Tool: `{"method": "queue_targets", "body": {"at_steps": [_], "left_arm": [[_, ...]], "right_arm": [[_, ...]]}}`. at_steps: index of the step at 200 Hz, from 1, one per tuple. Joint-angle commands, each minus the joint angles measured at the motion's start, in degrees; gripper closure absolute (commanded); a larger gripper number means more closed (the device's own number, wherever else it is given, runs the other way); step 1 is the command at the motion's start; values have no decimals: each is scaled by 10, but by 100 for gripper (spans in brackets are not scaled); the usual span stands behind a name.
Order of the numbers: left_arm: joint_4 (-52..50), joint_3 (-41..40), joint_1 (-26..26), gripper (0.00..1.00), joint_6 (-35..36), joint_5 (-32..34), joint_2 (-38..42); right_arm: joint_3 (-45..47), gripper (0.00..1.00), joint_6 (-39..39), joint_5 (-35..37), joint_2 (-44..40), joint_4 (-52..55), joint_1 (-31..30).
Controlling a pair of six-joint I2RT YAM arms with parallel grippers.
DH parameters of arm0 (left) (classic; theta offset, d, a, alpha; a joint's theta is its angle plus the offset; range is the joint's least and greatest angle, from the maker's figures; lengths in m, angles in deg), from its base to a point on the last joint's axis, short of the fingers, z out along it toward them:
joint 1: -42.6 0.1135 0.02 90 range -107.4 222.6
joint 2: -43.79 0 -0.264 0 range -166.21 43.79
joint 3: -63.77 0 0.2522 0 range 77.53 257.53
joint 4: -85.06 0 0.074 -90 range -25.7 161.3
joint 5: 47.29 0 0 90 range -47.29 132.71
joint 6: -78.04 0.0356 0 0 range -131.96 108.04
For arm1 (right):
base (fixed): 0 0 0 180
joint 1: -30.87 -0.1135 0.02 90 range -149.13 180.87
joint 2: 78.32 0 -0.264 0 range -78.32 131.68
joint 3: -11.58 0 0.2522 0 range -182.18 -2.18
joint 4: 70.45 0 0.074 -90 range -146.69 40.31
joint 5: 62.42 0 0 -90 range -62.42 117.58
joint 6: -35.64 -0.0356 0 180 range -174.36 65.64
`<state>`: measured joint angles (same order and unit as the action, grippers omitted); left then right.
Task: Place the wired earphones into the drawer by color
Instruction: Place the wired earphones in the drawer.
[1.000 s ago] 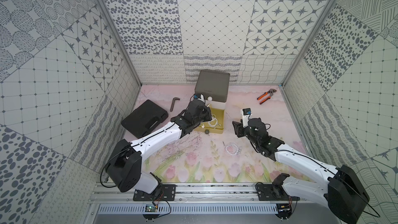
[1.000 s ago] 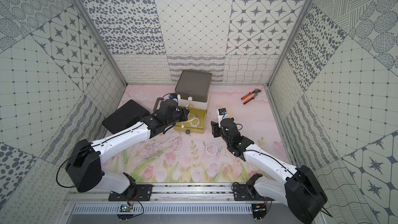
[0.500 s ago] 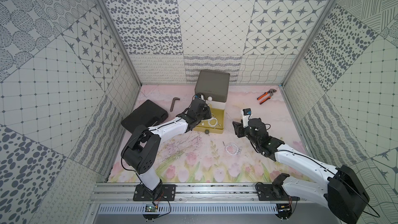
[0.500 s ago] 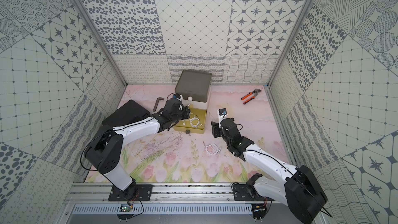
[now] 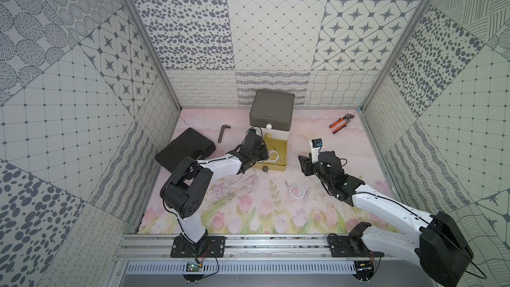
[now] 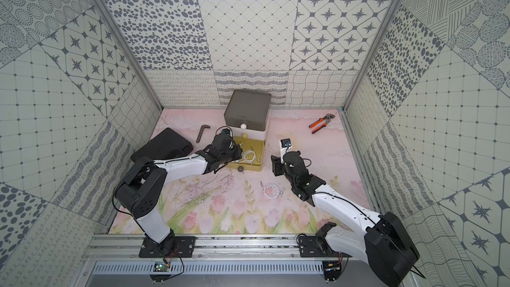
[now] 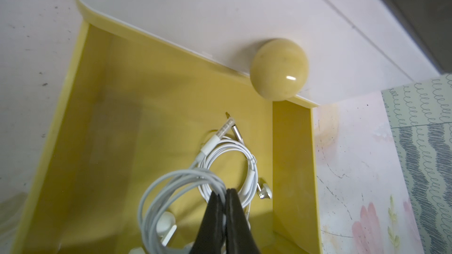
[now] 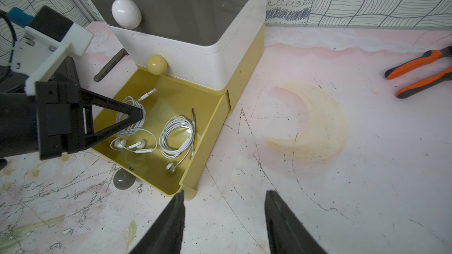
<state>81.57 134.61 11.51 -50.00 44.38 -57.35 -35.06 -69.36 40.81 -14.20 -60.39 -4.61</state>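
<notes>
Bright, even light with soft shadows; wide-angle bending at edges; the left fingers (image 7: 212,223) look blurred

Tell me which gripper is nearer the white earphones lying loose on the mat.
Right. The right gripper hangs open just behind the loose earphones; the left gripper is farther, over the yellow drawer, pinching another white bundle.

— How many earphones do you count?
— Three white earphones: first bundle (image 7: 178,175) and second bundle (image 8: 165,138) in the yellow tier (image 8: 211,128), third bundle (image 5: 296,189) on the worktop (image 5: 358,139).
— And the drawer (image 5: 271,111)?
— One, with three tiers and three ball knobs: white knob (image 8: 126,12), yellow knob (image 8: 156,64), grey knob (image 8: 123,179).
— Tools?
— One pair of pliers (image 5: 340,123), one bent key (image 5: 223,131), one black case (image 5: 185,151).
— Arms?
— Two, one pincer each: left pincer (image 7: 223,191), right pincer (image 8: 224,193).
</notes>
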Motion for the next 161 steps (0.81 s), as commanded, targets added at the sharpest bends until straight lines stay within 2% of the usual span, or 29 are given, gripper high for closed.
{"method": "queue_targets", "body": {"at_steps": [1,21,49,91,123,161], "left_arm": [[35,-3,2,68,-9,-5,7],[24,-6,3,44,-11,-3,23],[11,-30,7,27,-13,-2,66],[-29,-101,10,1,9,11,184],[-91,-144,11,1,45,-12,274],[-128,-216,12,1,57,-14,374]], "right_arm": [[2,44,-7,-10,-2,-21,2],[-9,44,-7,-28,10,-9,3],[-30,44,-15,-57,36,24,3],[-39,44,-68,-106,48,82,2],[-49,44,-88,-140,55,150,2],[-53,44,-93,-158,61,220,2]]}}
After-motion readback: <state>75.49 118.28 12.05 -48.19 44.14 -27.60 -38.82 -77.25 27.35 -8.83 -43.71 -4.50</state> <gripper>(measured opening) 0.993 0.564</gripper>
